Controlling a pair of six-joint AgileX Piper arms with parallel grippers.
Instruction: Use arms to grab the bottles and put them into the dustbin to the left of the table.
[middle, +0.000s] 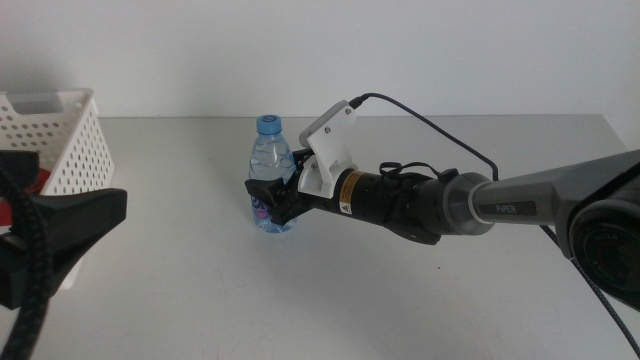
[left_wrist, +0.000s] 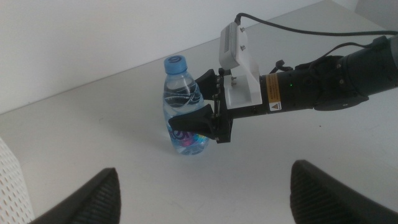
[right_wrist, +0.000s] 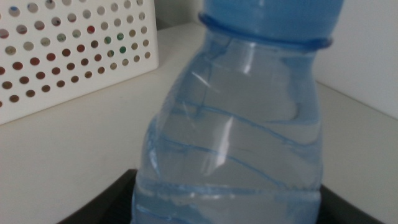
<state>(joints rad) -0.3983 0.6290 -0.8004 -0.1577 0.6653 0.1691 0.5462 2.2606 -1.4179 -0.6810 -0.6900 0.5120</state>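
Left pincer (left_wrist: 202, 193), nearest the camera, hung with jaws spread apart, empty. Right pincer (middle: 272, 195) was clamped around the upright water bottle (middle: 270, 170) mid-surface (middle: 400, 300); dustbin (middle: 60, 140) stood well apart at far left.

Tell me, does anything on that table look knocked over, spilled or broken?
Nothing stands out. The water bottle stands upright on the table, cap on, with the right gripper closed around its lower body. The left gripper waits open nearby. The dustbin sits level at the table's left.

text: "PIPER" | on: right arm (middle: 520, 205) grey link | other labels: unreadable
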